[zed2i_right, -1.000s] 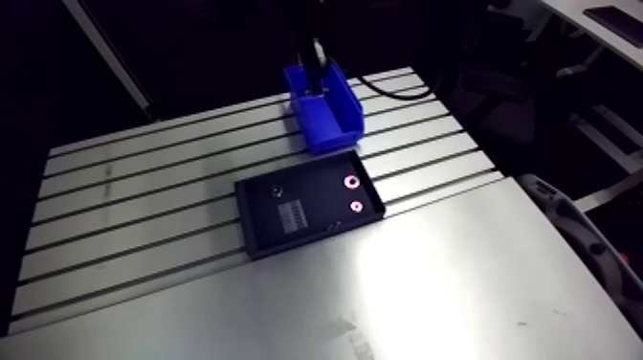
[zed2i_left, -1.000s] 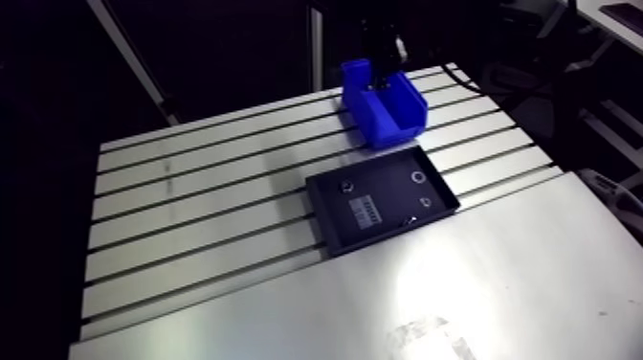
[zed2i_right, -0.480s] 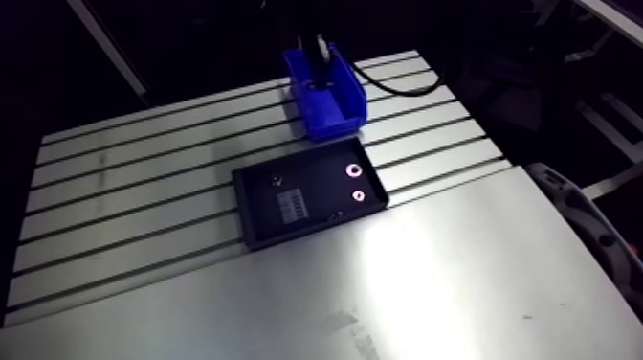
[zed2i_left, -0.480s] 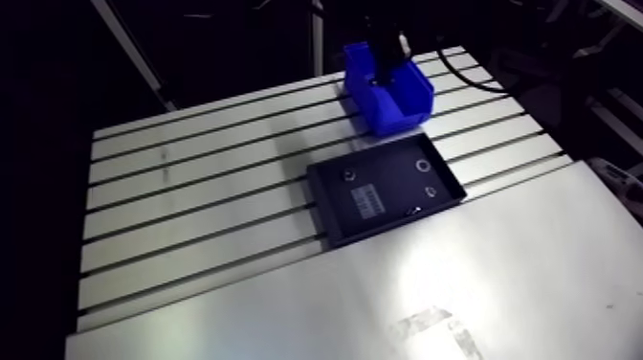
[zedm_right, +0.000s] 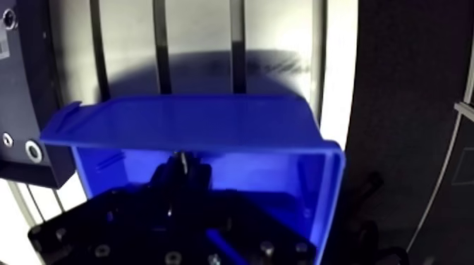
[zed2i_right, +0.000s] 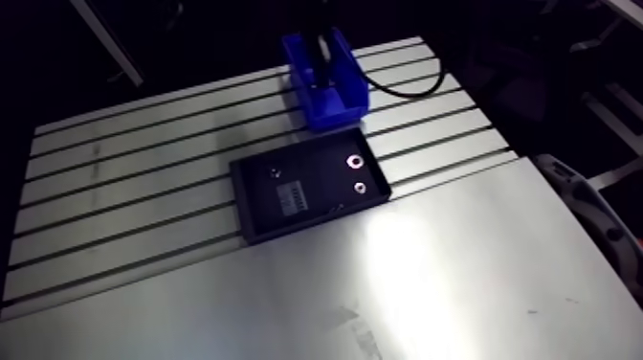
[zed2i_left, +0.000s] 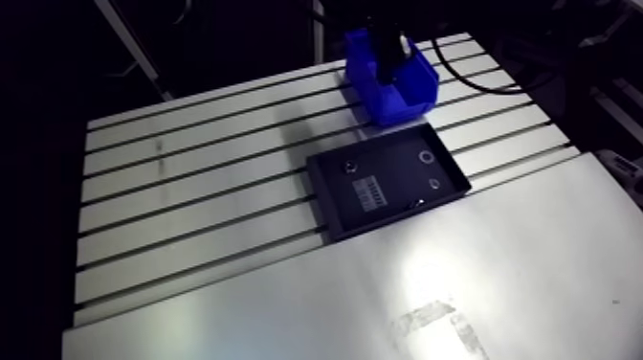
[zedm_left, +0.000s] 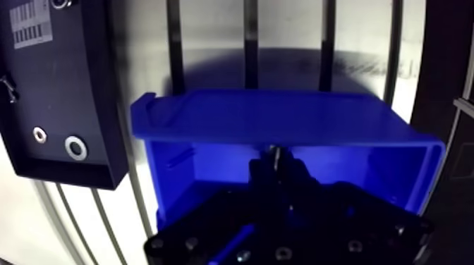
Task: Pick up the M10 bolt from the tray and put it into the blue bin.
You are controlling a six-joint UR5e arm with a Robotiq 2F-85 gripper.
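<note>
Fingers clamped on the M10 bolt, low inside the blue bin

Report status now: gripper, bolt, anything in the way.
Two-finger gripper shut on thin metal bolt. Bolt held over blue plastic bin, not released. Black tray beside bin; nothing in the way.

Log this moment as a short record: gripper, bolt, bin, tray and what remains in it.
end effector: gripper reaching into the blue bin, shut on a thin metal piece
held part: apparently the M10 bolt, not yet released
tray: black tray beside the bin on the slotted table
left in tray: two washers, a white label, other bits too small to identify
</note>
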